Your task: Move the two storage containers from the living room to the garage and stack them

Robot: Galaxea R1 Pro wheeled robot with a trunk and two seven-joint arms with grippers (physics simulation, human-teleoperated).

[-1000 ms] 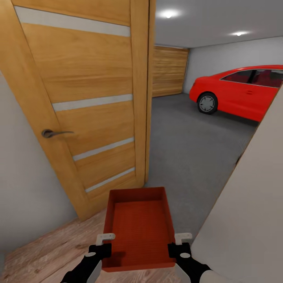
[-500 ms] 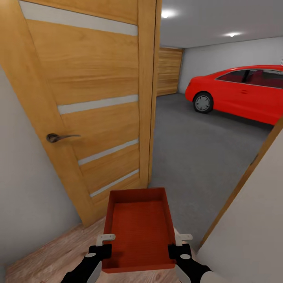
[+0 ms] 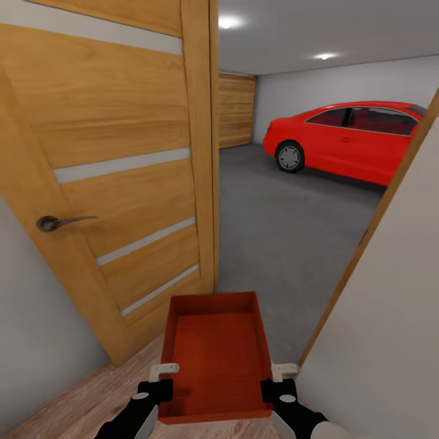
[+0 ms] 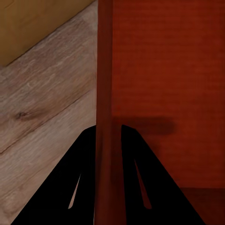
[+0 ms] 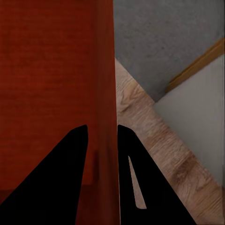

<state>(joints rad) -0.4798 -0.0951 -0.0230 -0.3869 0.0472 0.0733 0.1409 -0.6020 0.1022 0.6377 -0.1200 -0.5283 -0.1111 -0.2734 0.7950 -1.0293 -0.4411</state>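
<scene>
One orange-red storage container point(image 3: 216, 360) hangs in front of me, carried level between both arms at the doorway into the garage. My left gripper point(image 3: 163, 377) is shut on its left wall point(image 4: 104, 93), with one finger on each side of that wall. In the same way my right gripper point(image 3: 277, 377) is shut on the container's right wall point(image 5: 104, 93). The container is empty. Beyond the threshold lies the dark grey concrete floor point(image 3: 280, 231) of the garage with a red car point(image 3: 353, 143).
An open wooden door point(image 3: 116, 164) with a metal handle point(image 3: 58, 222) stands close on my left. A pale wall with a wooden door-frame edge point(image 3: 366, 244) closes in on my right. Light wood-plank floor point(image 4: 42, 112) lies under the container. A wooden garage door point(image 3: 236, 110) is at the back.
The whole view has swung right and moved forward: the door has slid leftward and the car sits more centrally. The container and both grippers hold the same pose.
</scene>
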